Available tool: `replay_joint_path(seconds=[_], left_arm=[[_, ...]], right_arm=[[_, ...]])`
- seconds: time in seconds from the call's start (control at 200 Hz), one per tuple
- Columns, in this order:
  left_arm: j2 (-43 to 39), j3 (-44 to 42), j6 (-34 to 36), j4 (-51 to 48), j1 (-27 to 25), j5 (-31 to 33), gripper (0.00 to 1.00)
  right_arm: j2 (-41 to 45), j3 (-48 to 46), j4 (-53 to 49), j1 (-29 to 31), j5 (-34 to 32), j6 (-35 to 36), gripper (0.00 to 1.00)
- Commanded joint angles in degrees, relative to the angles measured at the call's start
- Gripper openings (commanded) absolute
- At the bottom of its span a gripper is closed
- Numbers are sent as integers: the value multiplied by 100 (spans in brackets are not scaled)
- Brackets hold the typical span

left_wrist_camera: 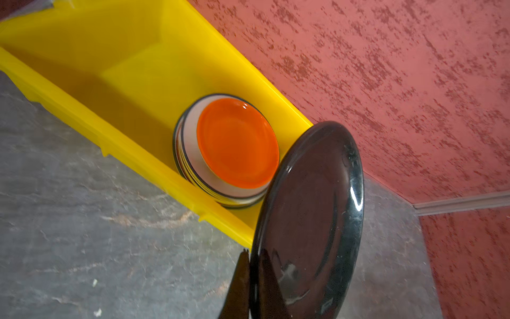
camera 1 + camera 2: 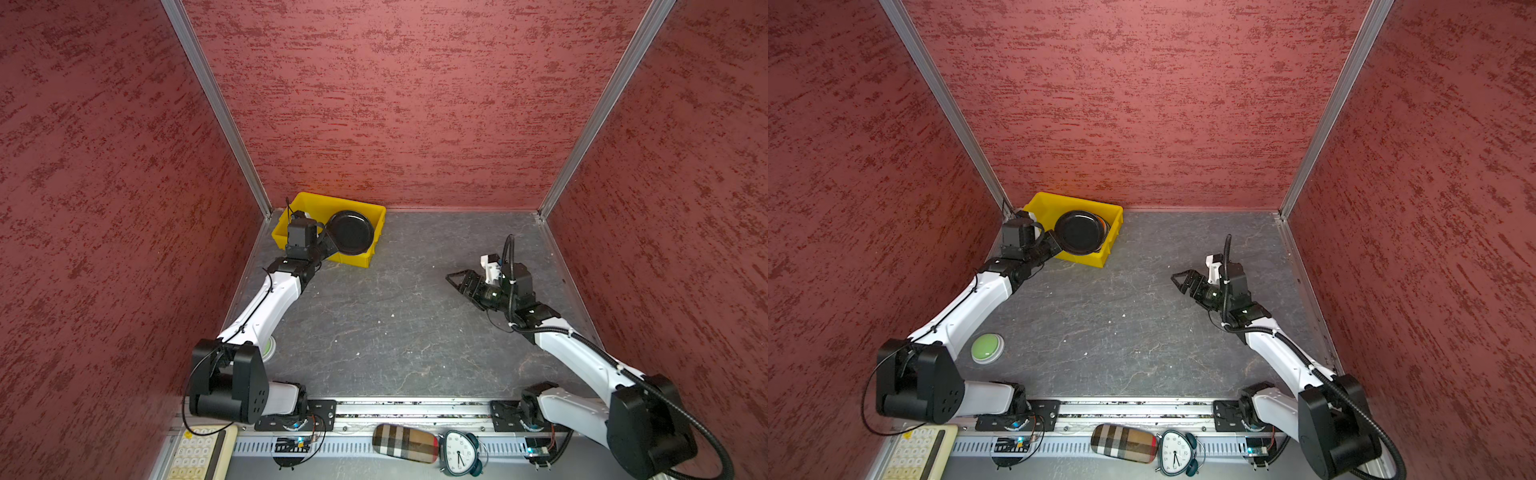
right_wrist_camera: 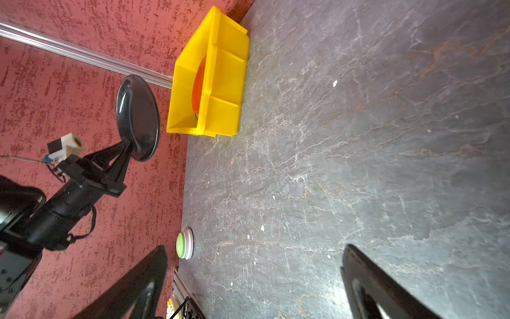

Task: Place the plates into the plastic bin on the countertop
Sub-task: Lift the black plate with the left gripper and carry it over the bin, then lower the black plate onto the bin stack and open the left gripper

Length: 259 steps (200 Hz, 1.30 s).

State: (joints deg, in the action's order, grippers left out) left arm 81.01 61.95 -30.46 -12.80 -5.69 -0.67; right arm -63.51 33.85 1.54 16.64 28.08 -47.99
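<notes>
So the left claw [image 2: 329, 246] is clamped on the rim of the black plate [image 2: 351, 231], holding it tilted above the yellow bin [image 2: 309, 203], not touching it. Inside the bin there's a stack of plates [image 1: 190, 154] with an orange plate [image 1: 237, 146] on top. The bin sits at 11 o'clock on the counter [image 2: 395, 324]. Over around 3 o'clock the right claw [image 2: 455, 280] hangs wide open with nothing in it.

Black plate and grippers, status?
Left gripper shut on black plate, above yellow bin. Right gripper open, empty. Plate stack in bin; nothing in the way.
</notes>
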Motion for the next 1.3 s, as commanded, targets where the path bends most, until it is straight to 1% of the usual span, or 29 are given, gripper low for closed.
replay_joint_path(seconds=[0.0, 0.14, 0.301, 0.426, 0.716, 0.767, 0.837, 0.882, 0.917, 0.932, 1.012, 1.077, 1.167, 1.247, 1.283, 1.293], left_arm=[[417, 440, 322, -58, 256, 246, 0], [1019, 965, 308, -2, 446, -10, 0], [1774, 1710, 398, -309, 501, -126, 0], [2309, 2120, 241, -405, 591, -432, 0], [3058, 2619, 214, -713, 655, -784, 0], [3141, 2682, 220, -760, 652, -862, 8], [3231, 2776, 290, -850, 626, -898, 10], [3292, 2841, 340, -910, 614, -883, 14], [3324, 2881, 369, -954, 621, -891, 24], [3332, 2897, 385, -965, 614, -897, 27], [3393, 2953, 473, -976, 609, -1052, 30], [3411, 2982, 550, -968, 587, -1114, 40], [3429, 3059, 724, -1073, 526, -1072, 47], [3448, 3148, 826, -1211, 472, -1044, 60], [3407, 3118, 864, -1197, 449, -1045, 67], [3389, 3096, 866, -1192, 443, -1042, 71]], right_arm=[[386, 141, -93, -54, -60, 217, 99], [624, 148, -286, -52, -183, 281, 99], [767, 146, -528, -62, -410, 371, 99], [839, 74, -532, -60, -450, 291, 99], [804, 158, -709, -84, -508, 332, 99], [818, 143, -706, -83, -527, 315, 99], [822, 141, -703, -82, -505, 301, 99], [822, 139, -706, -82, -500, 299, 99], [822, 125, -716, -83, -505, 292, 99], [822, 129, -721, -87, -505, 284, 99], [840, 117, -767, -91, -526, 267, 99], [864, 95, -778, -91, -529, 250, 99], [891, 80, -810, -96, -566, 245, 99], [901, 86, -907, -108, -642, 225, 99], [898, 96, -922, -109, -655, 234, 99], [901, 89, -926, -109, -661, 241, 99]])
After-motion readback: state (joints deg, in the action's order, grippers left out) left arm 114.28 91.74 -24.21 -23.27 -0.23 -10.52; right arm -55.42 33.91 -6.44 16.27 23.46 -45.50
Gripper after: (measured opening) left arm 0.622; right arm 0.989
